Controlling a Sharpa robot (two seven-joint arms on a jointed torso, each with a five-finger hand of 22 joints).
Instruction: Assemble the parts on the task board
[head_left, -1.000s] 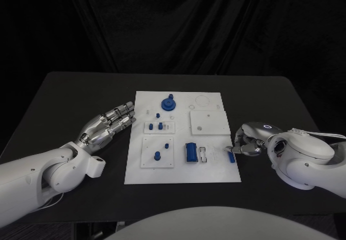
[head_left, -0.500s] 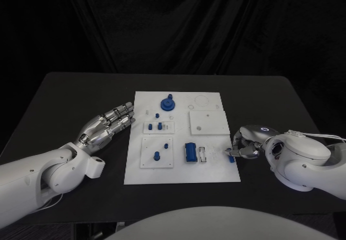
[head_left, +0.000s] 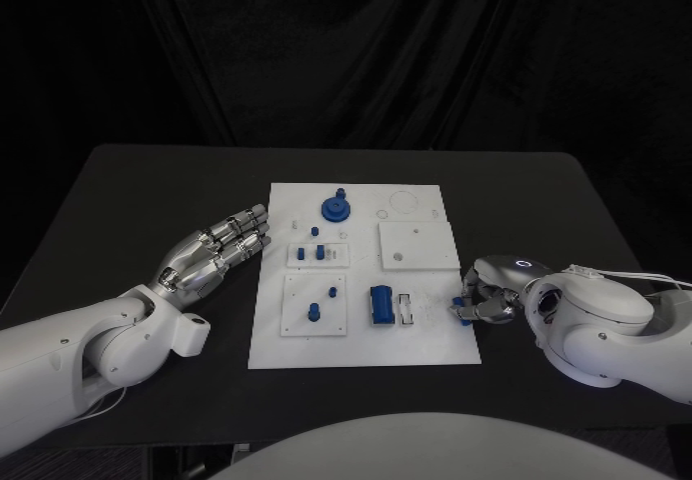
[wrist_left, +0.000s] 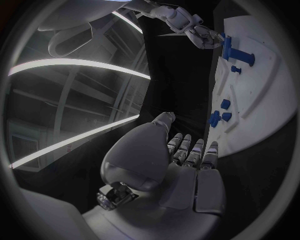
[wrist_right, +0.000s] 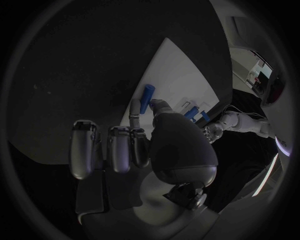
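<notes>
The white task board (head_left: 433, 345) lies mid-table and also shows in the left wrist view (wrist_left: 265, 95) and the right wrist view (wrist_right: 181, 75). A short blue peg (head_left: 462, 313) lies at its right edge. My right hand (head_left: 490, 293) is over it there. In the right wrist view the blue peg (wrist_right: 148, 97) sits pinched between a fingertip (wrist_right: 135, 107) and the thumb (wrist_right: 160, 105), while the other fingers stay curled apart from it. My left hand (head_left: 216, 250) hovers open just left of the board, fingers straight and holding nothing; it appears again as my left hand (wrist_left: 184, 165).
On the board stand a blue round knobbed part (head_left: 336, 208), two small blue pegs (head_left: 309, 254), two more pegs (head_left: 322, 303), a blue block (head_left: 382, 305) and a white square plate (head_left: 418, 245). Bare black table (head_left: 159, 190) surrounds the board.
My right hand has slid a little toward the board's near edge, and its fingertip and thumb remain closed at the blue peg. The left hand has not moved.
</notes>
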